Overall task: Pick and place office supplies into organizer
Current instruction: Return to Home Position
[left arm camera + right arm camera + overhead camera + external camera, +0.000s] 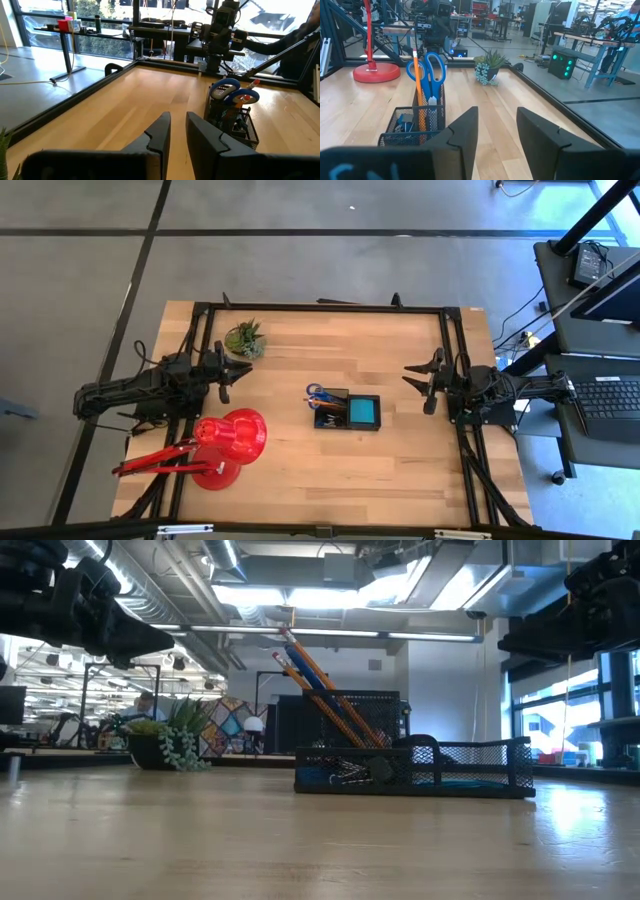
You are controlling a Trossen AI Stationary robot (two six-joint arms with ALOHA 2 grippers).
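The black mesh organizer (346, 411) stands at the table's middle. Its taller left compartment holds blue-handled scissors (316, 392) and an orange pencil (418, 85), standing upright; the cyan note pad (363, 412) lies in its right compartment. In the low view the pencils (325, 695) lean out of the organizer (414, 769). My left gripper (222, 372) hovers at the table's left, open, holding nothing. My right gripper (424, 387) hovers at the table's right, open, holding nothing. Both sit well apart from the organizer.
A red desk lamp (225, 448) stands at the near left of the table, close to my left arm. A small green potted plant (245, 339) sits at the far left. Bare wood lies around the organizer. A black frame (320, 307) borders the table.
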